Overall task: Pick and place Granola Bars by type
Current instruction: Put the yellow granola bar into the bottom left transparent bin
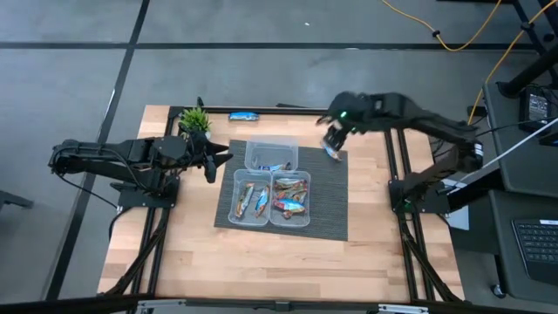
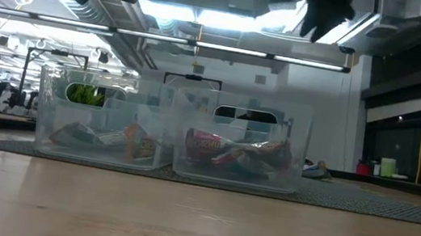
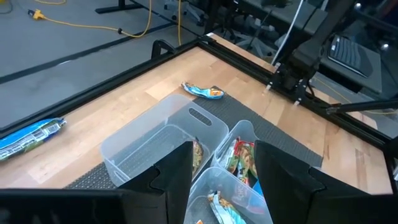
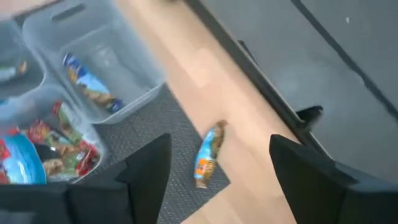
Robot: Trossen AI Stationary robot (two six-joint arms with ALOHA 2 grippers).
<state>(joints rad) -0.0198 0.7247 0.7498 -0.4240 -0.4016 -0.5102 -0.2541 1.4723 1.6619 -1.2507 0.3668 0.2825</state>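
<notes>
step: reach for loose bar (image 4: 208, 155) at mat (image 1: 327, 209) edge | right gripper (image 4: 214, 180) wide, empty, above it | next: descend, close | left gripper (image 3: 224, 177) wide, waiting left of tubs (image 1: 270, 155)

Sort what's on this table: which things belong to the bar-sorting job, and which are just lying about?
Job:
- loose blue-orange bar at the mat's edge, below the open right hand
- blue bar at the table's far edge
- bars in three clear tubs
- open left hand, waiting beside the tubs

Lying about:
- small green plant
- dark mat
- yellow cable on the floor
</notes>
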